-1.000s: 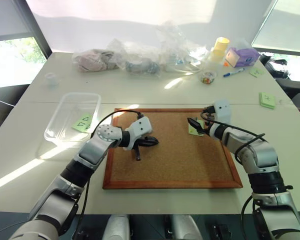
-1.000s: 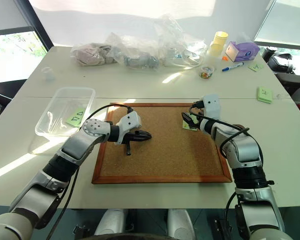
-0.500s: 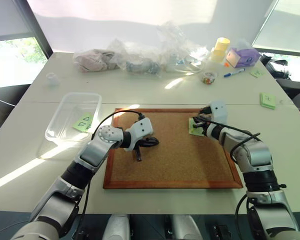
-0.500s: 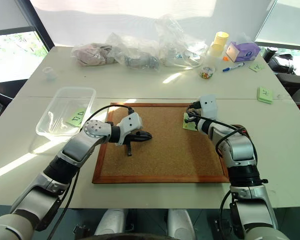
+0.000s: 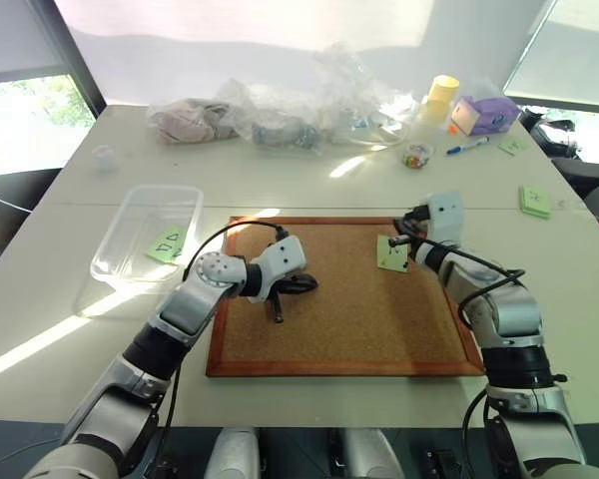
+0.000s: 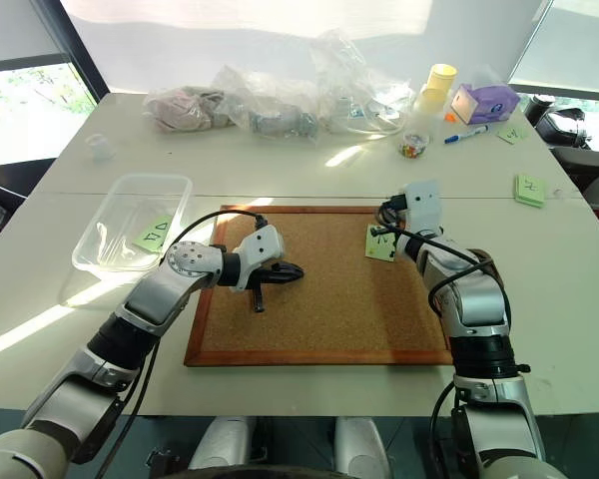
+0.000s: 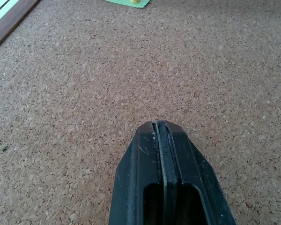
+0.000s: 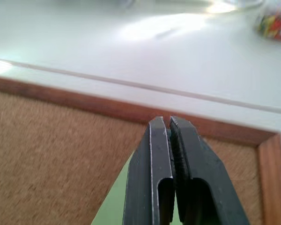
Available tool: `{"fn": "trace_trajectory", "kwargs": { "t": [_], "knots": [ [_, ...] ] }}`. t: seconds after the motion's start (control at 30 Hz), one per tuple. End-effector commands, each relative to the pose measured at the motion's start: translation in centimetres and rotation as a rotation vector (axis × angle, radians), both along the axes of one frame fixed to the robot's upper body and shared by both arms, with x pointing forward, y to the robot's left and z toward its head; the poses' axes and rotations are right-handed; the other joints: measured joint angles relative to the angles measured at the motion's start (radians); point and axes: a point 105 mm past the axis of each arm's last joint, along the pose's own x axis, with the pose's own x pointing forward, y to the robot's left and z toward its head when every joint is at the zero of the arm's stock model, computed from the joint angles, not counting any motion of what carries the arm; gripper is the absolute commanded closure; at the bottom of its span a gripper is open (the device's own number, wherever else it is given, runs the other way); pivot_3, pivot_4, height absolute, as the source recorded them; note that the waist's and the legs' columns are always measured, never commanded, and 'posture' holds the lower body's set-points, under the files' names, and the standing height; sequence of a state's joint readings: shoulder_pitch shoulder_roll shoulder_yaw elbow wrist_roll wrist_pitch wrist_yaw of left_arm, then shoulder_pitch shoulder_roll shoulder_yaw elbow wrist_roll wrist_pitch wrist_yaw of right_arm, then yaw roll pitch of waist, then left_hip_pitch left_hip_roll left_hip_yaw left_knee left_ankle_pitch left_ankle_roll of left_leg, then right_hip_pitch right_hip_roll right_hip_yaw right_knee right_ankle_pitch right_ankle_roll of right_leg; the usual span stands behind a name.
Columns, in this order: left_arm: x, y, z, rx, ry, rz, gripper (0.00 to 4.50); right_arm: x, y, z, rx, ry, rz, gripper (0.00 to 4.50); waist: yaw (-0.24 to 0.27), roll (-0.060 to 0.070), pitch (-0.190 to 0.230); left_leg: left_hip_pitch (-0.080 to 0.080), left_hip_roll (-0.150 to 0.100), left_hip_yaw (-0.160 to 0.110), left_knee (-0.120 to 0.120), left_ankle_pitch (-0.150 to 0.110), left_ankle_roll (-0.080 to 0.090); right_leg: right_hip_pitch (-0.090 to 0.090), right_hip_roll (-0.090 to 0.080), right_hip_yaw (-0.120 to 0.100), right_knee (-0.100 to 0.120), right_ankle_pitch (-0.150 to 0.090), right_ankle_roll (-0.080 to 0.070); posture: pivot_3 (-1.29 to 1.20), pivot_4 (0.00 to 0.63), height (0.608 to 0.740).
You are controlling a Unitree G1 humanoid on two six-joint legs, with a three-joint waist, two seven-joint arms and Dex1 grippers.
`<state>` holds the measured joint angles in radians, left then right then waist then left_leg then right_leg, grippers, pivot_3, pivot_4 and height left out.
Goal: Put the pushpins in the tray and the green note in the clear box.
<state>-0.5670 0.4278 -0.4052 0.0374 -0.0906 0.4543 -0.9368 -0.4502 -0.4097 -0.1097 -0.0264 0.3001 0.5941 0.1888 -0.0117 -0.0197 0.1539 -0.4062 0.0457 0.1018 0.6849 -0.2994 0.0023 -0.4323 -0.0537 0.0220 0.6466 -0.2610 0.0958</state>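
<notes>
The green note (image 5: 392,253) lies on the cork board (image 6: 319,289) near its far right corner, directly under and just in front of the right gripper (image 8: 168,129). That gripper's two black fingers are pressed together; whether anything tiny sits between the tips cannot be told. It hovers above the note's far edge, close to the board's wooden frame. A small yellow pushpin (image 7: 135,1) sits at the note's edge, seen far ahead of the left gripper (image 7: 161,129). The left gripper is also shut, empty, with its tip low over the bare cork toward the board's left half, well apart from the note. The clear box (image 5: 146,239) stands on the table to the left of the left arm, off the board, with another green note (image 5: 167,243) inside it.
</notes>
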Motion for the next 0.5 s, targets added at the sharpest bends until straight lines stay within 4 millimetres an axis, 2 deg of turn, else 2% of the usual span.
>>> {"fn": "trace_trajectory", "kwargs": {
  "t": [0.03,0.17,0.3,0.5],
  "knots": [
    [-0.5,0.3,-1.8,0.046,0.058,0.008,4.50,-0.3,-0.5,1.8,0.020,-0.082,-0.030,4.44,-0.001,0.000,0.000,0.000,0.000,0.000,0.000,0.000,0.000,0.000,0.000,0.000,0.000,0.000,0.000,0.00,0.150,0.737],
    [-0.5,0.3,-1.8,0.048,0.056,0.007,4.50,-1.1,-1.3,2.4,0.035,-0.112,-0.079,4.44,0.000,0.001,0.000,0.001,0.000,0.000,0.000,0.000,0.000,0.000,0.000,0.000,0.000,0.000,0.000,0.00,0.150,0.737],
    [-0.3,0.3,-1.5,0.039,0.042,0.012,4.50,-4.5,-4.8,3.0,0.039,-0.144,-0.236,4.44,0.004,0.001,-0.001,0.000,0.000,-0.001,0.000,0.000,0.000,0.001,0.000,0.000,0.000,0.000,0.000,0.00,0.150,0.737],
    [-0.4,-0.1,-1.5,0.027,0.040,0.016,4.50,-7.6,-6.9,0.8,0.056,-0.065,-0.333,4.44,-0.002,0.002,-0.002,0.004,0.000,-0.001,0.000,0.000,0.000,0.004,0.001,0.001,0.000,0.000,0.000,0.00,0.150,0.737]
  ]
}}
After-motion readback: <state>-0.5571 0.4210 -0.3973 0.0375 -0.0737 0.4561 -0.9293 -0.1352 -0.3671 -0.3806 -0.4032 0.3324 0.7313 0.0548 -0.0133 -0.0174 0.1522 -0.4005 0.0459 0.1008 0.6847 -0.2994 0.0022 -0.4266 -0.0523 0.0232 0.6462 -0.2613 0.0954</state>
